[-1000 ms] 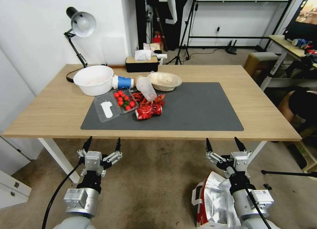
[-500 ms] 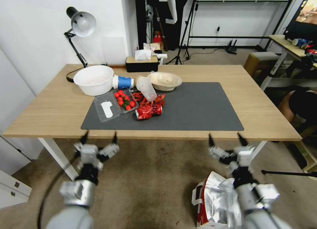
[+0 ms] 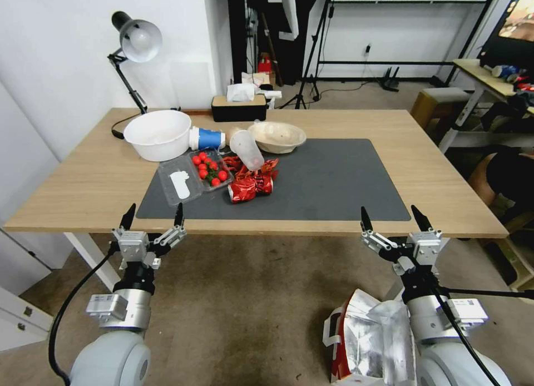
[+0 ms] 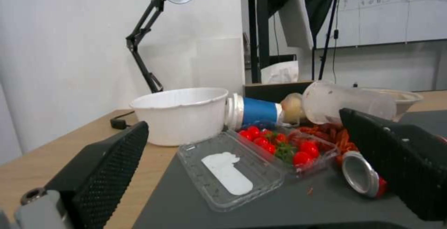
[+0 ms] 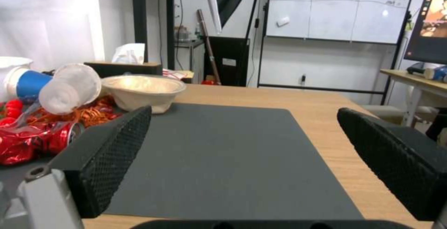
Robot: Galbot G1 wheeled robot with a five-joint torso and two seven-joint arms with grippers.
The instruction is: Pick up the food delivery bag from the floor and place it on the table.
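Both tools, left [image 3: 151, 218] and right [image 3: 394, 219], gape (empty) before table [image 3: 445, 197]; tomatoes [image 3: 209, 168] fill clamshell [image 3: 189, 177].

No readable text anywhere. Rows of writing on the whiteboard [image 5: 344, 9], too small to make out. Plain white label on the clear lid [image 4: 228, 173], blank. Small printed stickers on both arms, illegible.
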